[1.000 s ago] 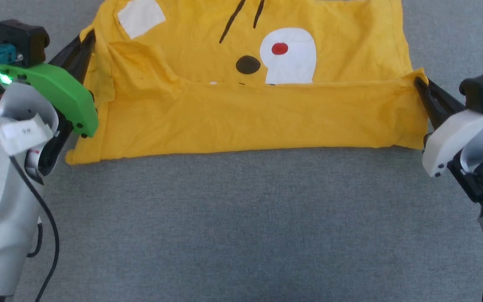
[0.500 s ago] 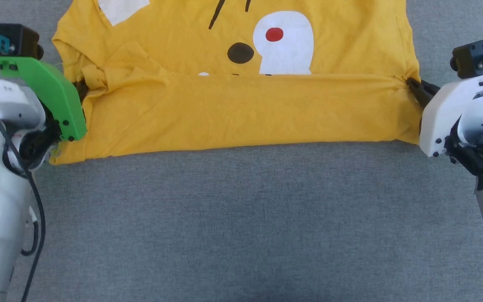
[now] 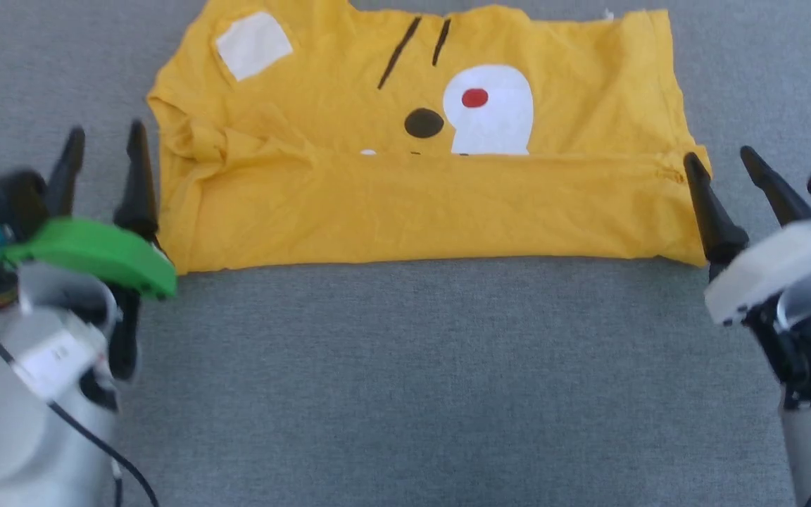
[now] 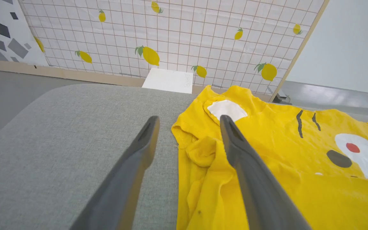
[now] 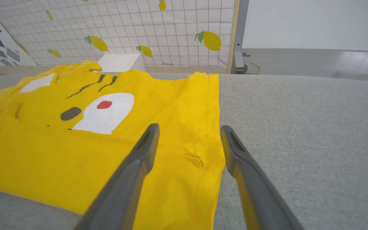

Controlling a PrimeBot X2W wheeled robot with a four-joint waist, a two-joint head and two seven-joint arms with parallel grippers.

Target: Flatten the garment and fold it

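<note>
Mustard-yellow cotton T-shirt with a cartoon face print (image 3: 412,204) lies on the grey woven fabric surface (image 3: 405,366), in the upper half of the head view; its long axis runs from 9 o'clock to 3 o'clock; the near band is doubled up toward 12 o'clock, so a plain yellow layer covers the lower part of the white muzzle, and the fold line faces 6 o'clock; black stripes and a white patch sit toward 12 and 10 o'clock; the cloth is soft and matte, smooth across the middle, bunched into wrinkles at the 9 o'clock end, with a small pucker near the 3 o'clock edge.

Left gripper (image 3: 106,134) stands at 9 o'clock of the shirt, jaws spread wide and holding nothing; its inner finger is at the shirt's crumpled edge, perhaps touching it; right gripper (image 3: 719,156) at 3 o'clock is likewise wide apart and empty, straddling the side edge; beyond stands a lemon-printed grid backdrop (image 4: 184,32).
</note>
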